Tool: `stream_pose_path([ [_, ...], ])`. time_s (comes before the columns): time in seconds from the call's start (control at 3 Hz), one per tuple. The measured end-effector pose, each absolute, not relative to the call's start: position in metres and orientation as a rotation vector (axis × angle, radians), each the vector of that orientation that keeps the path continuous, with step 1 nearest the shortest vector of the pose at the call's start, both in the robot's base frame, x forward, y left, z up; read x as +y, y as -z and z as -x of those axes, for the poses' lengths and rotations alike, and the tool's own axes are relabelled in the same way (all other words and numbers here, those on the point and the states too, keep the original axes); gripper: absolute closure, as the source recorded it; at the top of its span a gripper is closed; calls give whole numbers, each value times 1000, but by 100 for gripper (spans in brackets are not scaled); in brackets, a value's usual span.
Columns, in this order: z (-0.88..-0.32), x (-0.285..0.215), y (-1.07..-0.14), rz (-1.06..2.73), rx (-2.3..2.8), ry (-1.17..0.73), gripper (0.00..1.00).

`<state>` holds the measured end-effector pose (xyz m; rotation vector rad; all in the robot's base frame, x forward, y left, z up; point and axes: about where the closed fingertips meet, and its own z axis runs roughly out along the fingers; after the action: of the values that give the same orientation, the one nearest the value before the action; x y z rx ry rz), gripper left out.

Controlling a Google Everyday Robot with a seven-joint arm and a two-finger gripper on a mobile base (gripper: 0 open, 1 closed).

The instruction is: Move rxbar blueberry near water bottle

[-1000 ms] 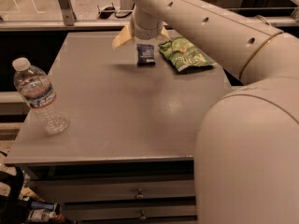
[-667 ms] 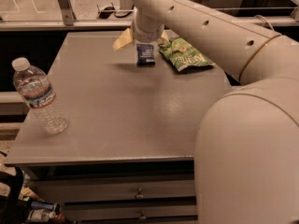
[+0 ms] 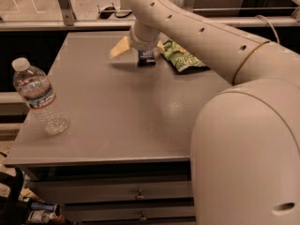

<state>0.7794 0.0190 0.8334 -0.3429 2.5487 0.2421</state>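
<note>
The rxbar blueberry point(image 3: 146, 57), a small dark navy wrapper, lies flat at the far middle of the grey table point(image 3: 122, 121). My gripper point(image 3: 140, 48) hangs right over it at the end of the long white arm. Its yellowish fingers point(image 3: 120, 48) are spread to the left and right of the bar, and it looks open. The wrist hides the bar's far end. The water bottle point(image 3: 38, 97), clear with a white cap and a red, white and blue label band, stands upright near the table's left front edge, far from the bar.
A crinkled green chip bag point(image 3: 183, 59) lies just right of the bar. The white arm and its large base point(image 3: 248, 153) fill the right side of the view. Drawers point(image 3: 136, 193) sit under the table front. A railing runs behind the table.
The gripper has come down a little toward the bar. The bottle and the chip bag have not moved.
</note>
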Motion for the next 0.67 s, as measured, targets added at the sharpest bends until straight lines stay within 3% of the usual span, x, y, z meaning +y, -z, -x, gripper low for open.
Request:
stream_pose_path([
  [0.67, -777, 29, -819, 342, 2574, -283, 47],
])
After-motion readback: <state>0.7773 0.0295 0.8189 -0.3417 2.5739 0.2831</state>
